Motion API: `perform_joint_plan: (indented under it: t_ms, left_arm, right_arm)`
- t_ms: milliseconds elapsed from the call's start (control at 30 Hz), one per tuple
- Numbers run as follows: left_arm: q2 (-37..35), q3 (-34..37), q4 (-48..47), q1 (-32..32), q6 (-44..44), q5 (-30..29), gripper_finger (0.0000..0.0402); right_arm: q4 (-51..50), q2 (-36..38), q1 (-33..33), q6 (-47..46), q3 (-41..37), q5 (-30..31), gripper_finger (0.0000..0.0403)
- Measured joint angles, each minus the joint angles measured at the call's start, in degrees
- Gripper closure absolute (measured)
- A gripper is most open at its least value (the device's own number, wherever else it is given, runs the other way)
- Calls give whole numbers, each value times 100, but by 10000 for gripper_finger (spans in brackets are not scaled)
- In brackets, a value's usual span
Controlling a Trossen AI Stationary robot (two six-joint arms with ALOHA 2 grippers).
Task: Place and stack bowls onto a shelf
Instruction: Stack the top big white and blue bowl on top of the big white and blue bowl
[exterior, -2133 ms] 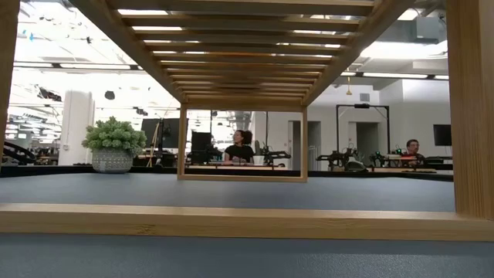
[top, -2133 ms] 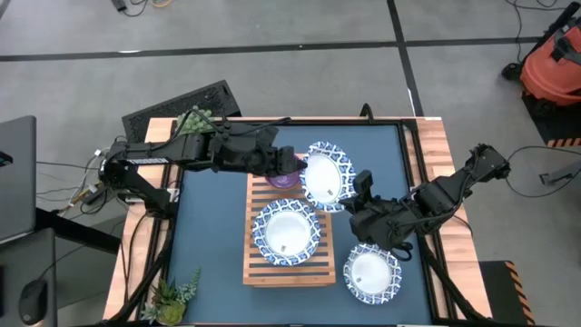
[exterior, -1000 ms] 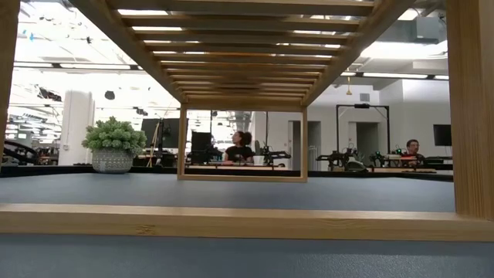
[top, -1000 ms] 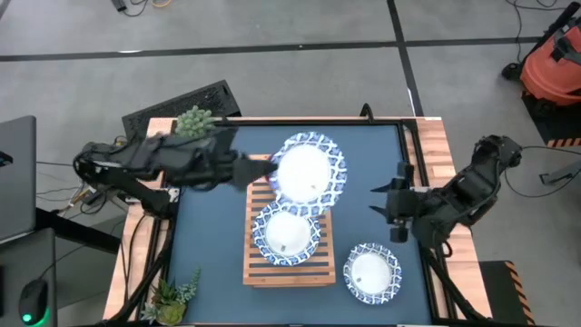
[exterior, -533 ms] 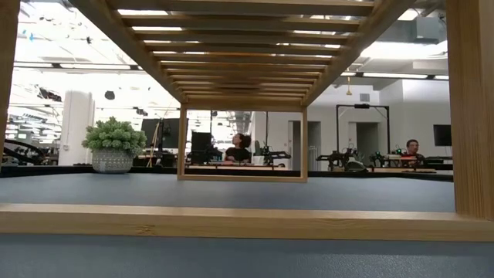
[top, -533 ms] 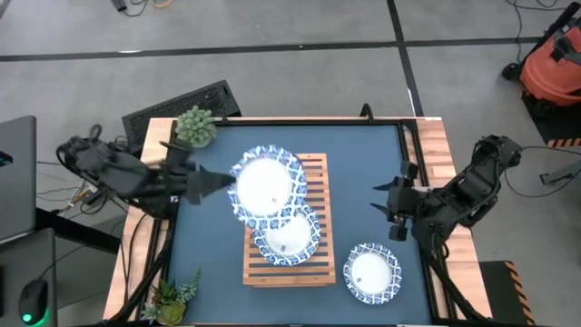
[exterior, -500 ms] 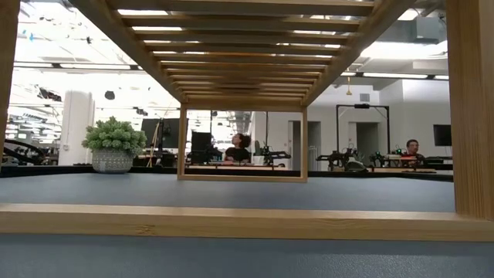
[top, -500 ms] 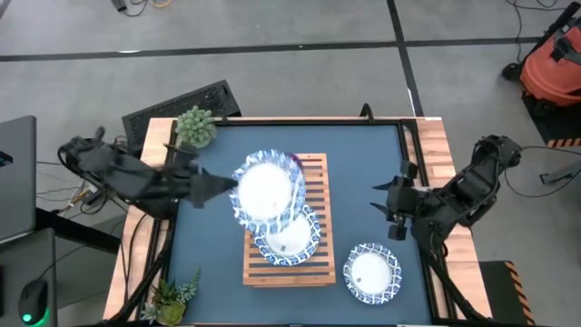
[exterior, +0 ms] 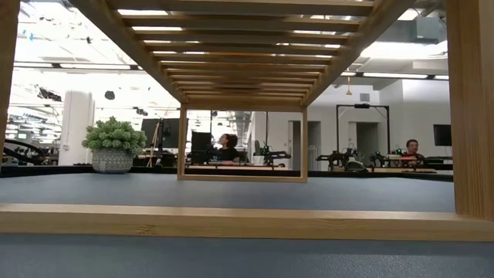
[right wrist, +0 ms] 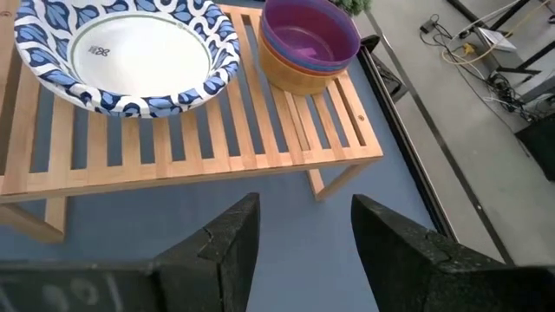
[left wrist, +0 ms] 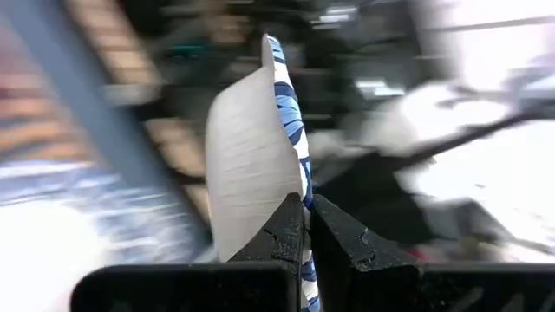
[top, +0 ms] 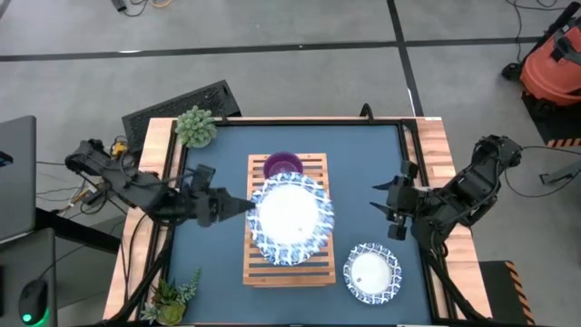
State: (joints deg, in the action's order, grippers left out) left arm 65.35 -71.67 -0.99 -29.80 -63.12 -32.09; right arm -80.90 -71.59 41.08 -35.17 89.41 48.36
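A white dish with a blue patterned rim (top: 292,216) hangs over the near half of the light-wood slatted shelf (top: 316,271). My left gripper (top: 246,207) is shut on its left rim. The held dish hides whatever lies under it. A purple bowl (top: 283,166) sits nested in a yellow one (right wrist: 295,76) at the shelf's far end. Another patterned dish (top: 372,271) rests on the blue tabletop at the near right. My right gripper (top: 389,211) hovers open to the right of the shelf, holding nothing. My left gripper pinches the dish's rim (left wrist: 295,178) between its two fingers, one on the inner face and one on the underside. The fingers reach in about level from the table's left. The dish stays roughly level above the shelf's near half.
A potted plant (top: 195,125) stands at the far left corner and another (top: 172,295) at the near left. The low view looks through the shelf's frame (exterior: 231,220) into the room, where people sit far behind the table.
My left gripper has carried the patterned dish from over the shelf's far end, swinging first toward the table's left, then toward the near edge to above the shelf's near half. The purple bowl has come back into sight.
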Motion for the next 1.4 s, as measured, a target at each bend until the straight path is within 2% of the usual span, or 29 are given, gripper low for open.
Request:
perform_joint_plan:
  t_ms: [100, 167, 267, 400, 533, 667, 733, 900, 1400]
  left_arm:
    - [-38, 858, 1766, 79, 411, 338, 401]
    - [-117, 1398, 2232, 95, 163, 301, 401]
    - [-212, 2129, 2851, 93, -513, -56, 402]
    - [-241, 2651, 3824, 89, -691, -238, 402]
    - [-248, 2742, 3777, 0, -971, -268, 401]
    - [-248, 2872, 3141, -106, -1616, -230, 402]
    - [-250, 2981, 2944, -145, -1872, -394, 401]
    - [-262, 3175, 3219, -156, -1860, -418, 401]
    - [-248, 3713, 3163, -189, -2025, -559, 401]
  right_arm:
    - [1, 0, 0, -93, 0, 0, 195]
    - [1, 0, 0, -146, 0, 0, 195]
    - [4, 0, 0, -194, 0, 0, 195]
    - [12, 0, 0, -200, 0, -4, 195]
    - [14, 0, 0, -293, 0, -9, 195]
    - [15, 0, 0, -349, -2, -13, 195]
    - [15, 0, 0, -353, -2, -13, 195]
    - [9, 0, -2, -348, -2, -13, 195]
    - [-7, 0, -2, -344, -2, -22, 195]
